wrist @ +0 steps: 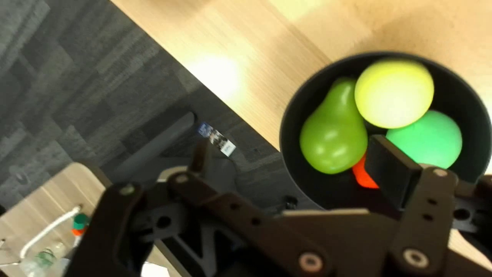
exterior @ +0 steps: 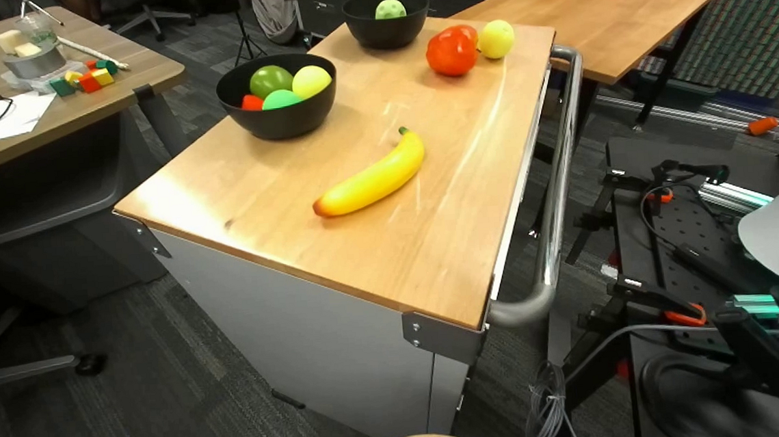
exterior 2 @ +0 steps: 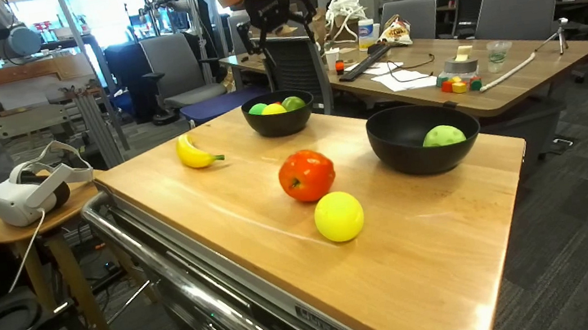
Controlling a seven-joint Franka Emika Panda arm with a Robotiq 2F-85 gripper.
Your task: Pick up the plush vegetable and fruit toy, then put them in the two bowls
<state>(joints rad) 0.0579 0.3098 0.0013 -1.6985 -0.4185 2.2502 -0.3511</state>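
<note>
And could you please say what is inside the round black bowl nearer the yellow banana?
A glossy green pear, a yellow rounded toy, a mint-green rounded toy and part of a red-orange object; the rest of it is covered.

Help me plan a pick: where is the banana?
In an exterior view, the banana lies on the tabletop, toward its left end, left of the farther black bowl.
</note>
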